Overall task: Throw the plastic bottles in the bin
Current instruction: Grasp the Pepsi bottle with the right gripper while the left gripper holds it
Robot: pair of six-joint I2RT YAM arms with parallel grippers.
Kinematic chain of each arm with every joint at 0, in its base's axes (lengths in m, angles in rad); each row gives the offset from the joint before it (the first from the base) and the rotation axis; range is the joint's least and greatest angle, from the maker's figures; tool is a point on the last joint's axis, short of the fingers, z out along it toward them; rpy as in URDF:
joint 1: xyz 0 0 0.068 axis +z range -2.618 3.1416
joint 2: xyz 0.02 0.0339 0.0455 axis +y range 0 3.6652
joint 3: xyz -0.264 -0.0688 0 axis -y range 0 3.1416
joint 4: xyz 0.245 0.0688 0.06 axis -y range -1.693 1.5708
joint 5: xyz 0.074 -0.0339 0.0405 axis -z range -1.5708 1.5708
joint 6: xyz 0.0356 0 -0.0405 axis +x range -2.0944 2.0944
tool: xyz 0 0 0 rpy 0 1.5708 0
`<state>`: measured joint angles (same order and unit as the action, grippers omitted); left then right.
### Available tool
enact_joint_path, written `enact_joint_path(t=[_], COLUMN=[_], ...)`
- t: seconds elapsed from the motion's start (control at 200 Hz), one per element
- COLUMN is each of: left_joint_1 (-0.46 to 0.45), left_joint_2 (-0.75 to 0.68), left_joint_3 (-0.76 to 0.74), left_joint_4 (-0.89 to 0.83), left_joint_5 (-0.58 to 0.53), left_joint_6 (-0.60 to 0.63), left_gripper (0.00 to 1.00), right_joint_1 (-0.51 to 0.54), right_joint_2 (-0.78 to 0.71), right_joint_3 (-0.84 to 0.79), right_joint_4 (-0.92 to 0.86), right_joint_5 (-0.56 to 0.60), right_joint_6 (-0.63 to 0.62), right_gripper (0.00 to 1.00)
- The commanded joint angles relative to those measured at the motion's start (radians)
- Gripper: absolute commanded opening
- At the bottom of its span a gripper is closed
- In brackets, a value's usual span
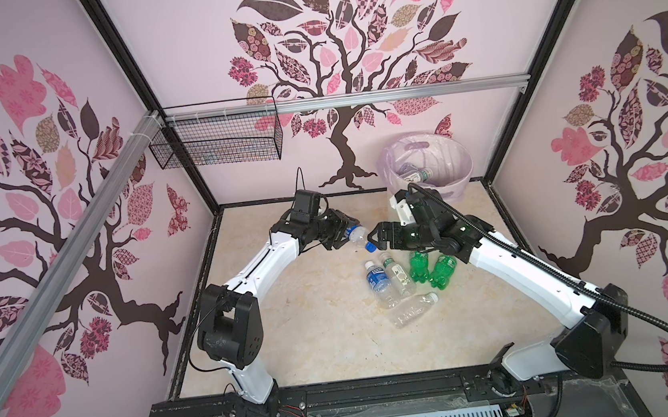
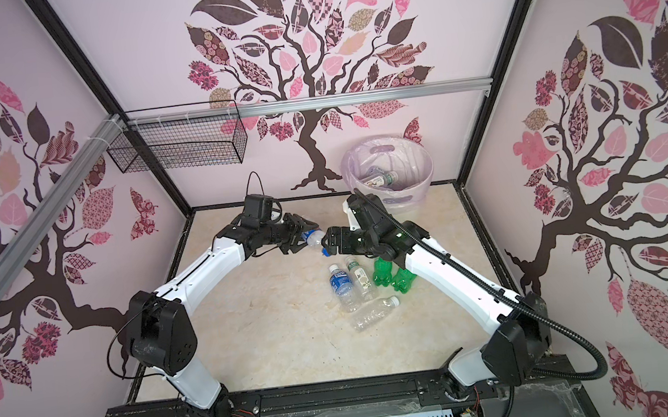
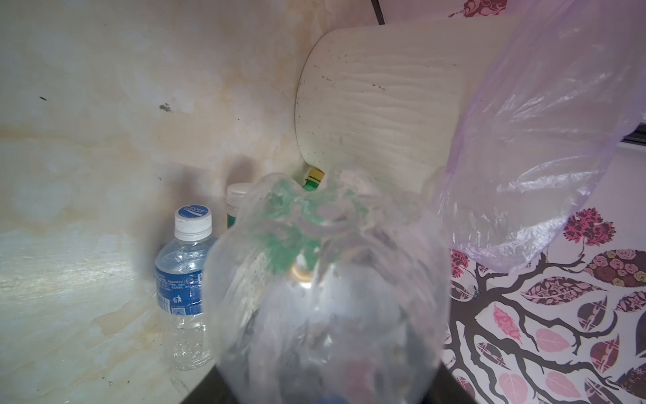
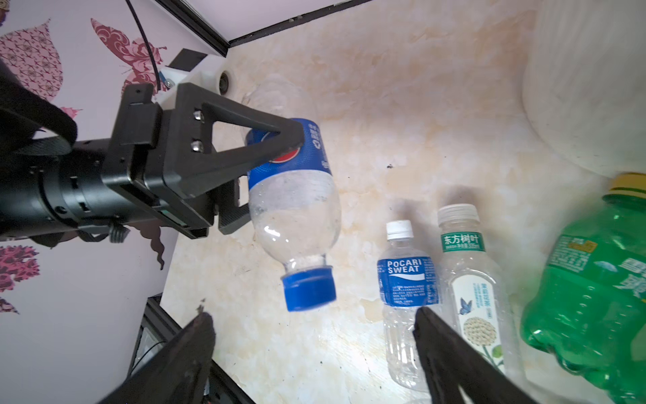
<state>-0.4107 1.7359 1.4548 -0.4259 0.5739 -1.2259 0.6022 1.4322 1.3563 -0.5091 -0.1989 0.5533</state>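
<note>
My left gripper (image 1: 345, 231) (image 2: 301, 237) is shut on a clear plastic bottle (image 1: 358, 237) (image 2: 313, 236) (image 4: 297, 196) with a blue label and blue cap. It holds the bottle in the air, cap pointing down and to the right. That bottle fills the lower middle of the left wrist view (image 3: 325, 297) and hides the jaws. My right gripper (image 1: 374, 240) (image 2: 327, 244) (image 4: 313, 316) is open, its fingertips on either side of the cap and not touching it. The bin (image 1: 426, 144) (image 2: 385, 146), cream with a lilac bag, stands at the back right with bottles (image 1: 417, 175) inside.
Loose bottles lie on the table under the right arm: a blue-labelled one (image 1: 377, 276) (image 4: 407, 280), a white-labelled one (image 1: 398, 272) (image 4: 468, 280), two green ones (image 1: 418, 266) (image 1: 440, 271) and a clear one (image 1: 415, 310). A black wire basket (image 1: 217, 141) hangs on the back rail.
</note>
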Motion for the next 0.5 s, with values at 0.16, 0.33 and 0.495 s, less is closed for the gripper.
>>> enact_joint_path(t=[0.16, 0.33, 0.495], left_joint_1=[-0.04, -0.057, -0.062], left_joint_2=[-0.019, -0.033, -0.071], left_joint_3=[0.1, 0.084, 0.039], left_joint_4=[0.018, 0.035, 0.039], left_joint_5=[0.016, 0.035, 0.027], left_joint_6=[-0.044, -0.067, -0.077], left_gripper=[0.53, 0.52, 0.52], right_joint_1=[0.007, 0.007, 0.006], right_joint_2=[0.069, 0.079, 0.1], right_joint_3=[0.061, 0.059, 0.088], right_joint_4=[0.012, 0.043, 0.047], right_joint_5=[-0.031, -0.025, -0.026], right_joint_6=[-0.024, -0.028, -0.034], right_gripper=[0.87, 0.84, 0.78])
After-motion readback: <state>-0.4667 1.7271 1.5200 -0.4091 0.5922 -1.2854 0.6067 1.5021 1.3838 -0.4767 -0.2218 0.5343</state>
